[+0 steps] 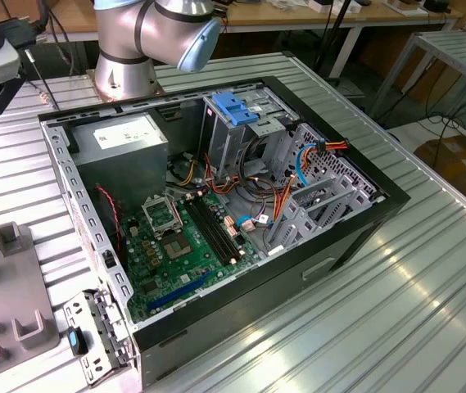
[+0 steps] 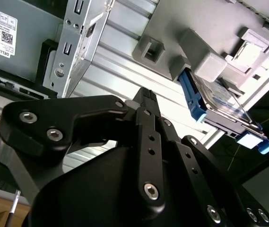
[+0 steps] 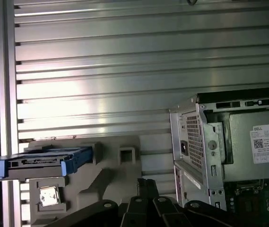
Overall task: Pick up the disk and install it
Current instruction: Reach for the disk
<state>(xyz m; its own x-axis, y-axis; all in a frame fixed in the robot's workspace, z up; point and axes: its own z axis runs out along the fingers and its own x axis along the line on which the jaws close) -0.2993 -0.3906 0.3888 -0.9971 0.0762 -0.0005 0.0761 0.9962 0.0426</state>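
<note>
Holding: nothing; claw (image 2: 146,94) fingers are pressed together and empty in both wrist views.
Disk: disk (image 3: 44,161) with blue side rails sits seated in the grey fixture (image 3: 120,170). It is apart from the claw and untouched.
Fixture: on the slatted table (image 1: 429,270), just beside the computer case (image 3: 205,142).
Case: lying open on the table in the exterior view, motherboard and cables exposed. A blue latch (image 1: 234,108) sits atop the drive cage (image 1: 241,143).
Claw position: above the table, between fixture and case.

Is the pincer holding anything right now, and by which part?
Nothing is held. The pincer is shut and bare, apart from the disk, which sits in its grey holder.
</note>
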